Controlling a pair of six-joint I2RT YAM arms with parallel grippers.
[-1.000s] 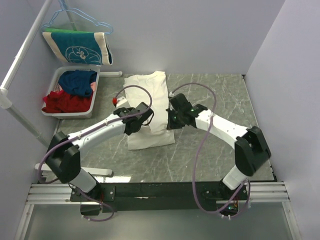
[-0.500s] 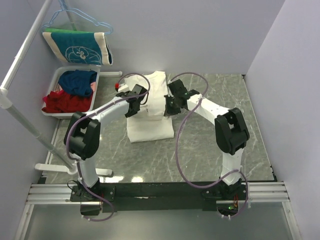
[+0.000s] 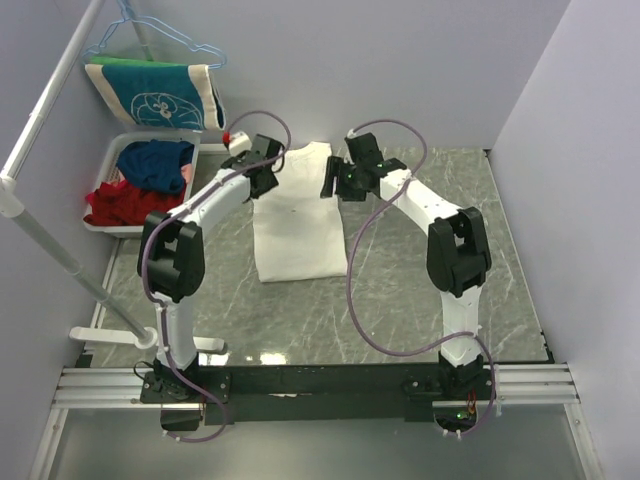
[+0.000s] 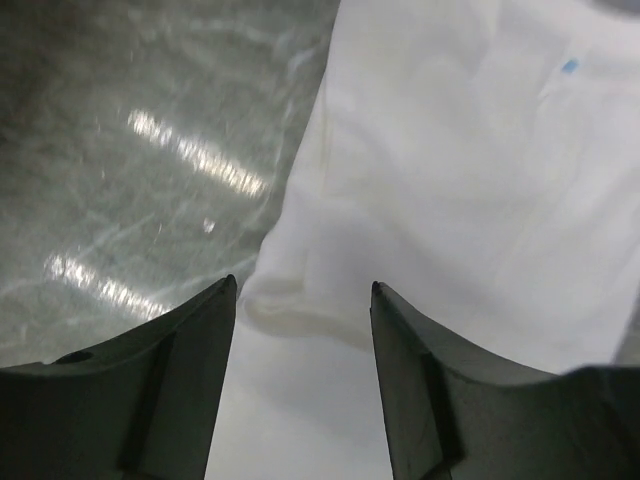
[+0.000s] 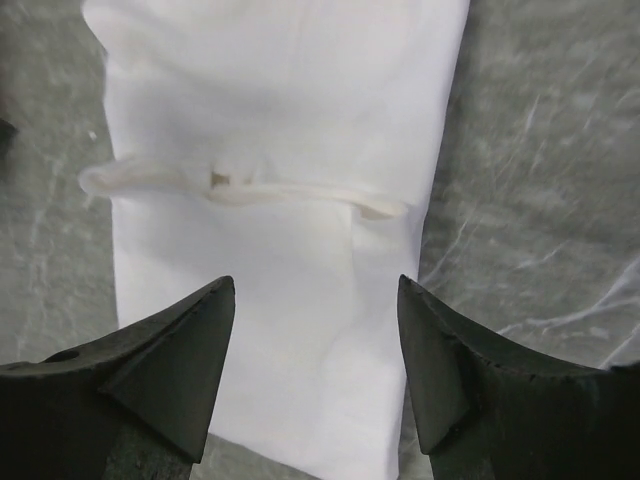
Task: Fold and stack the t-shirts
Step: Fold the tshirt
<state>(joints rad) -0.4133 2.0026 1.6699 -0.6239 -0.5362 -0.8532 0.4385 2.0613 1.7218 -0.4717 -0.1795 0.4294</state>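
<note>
1. Left gripper (image 4: 303, 285) and right gripper (image 5: 315, 285) both stand open, with nothing between their jaws.
2. Grey marbled table (image 3: 430, 290) spreads beneath both.
3. Cream t-shirt (image 3: 297, 225) lies folded in a long strip under and between the grippers, with a fold ridge just ahead of the right fingertips.
4. Basket (image 3: 135, 230) of coloured clothes sits well left of the left gripper.

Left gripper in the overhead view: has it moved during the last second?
Yes. The left gripper went toward the back wall, from level with the near rim of the grey bin to about its middle.
</note>
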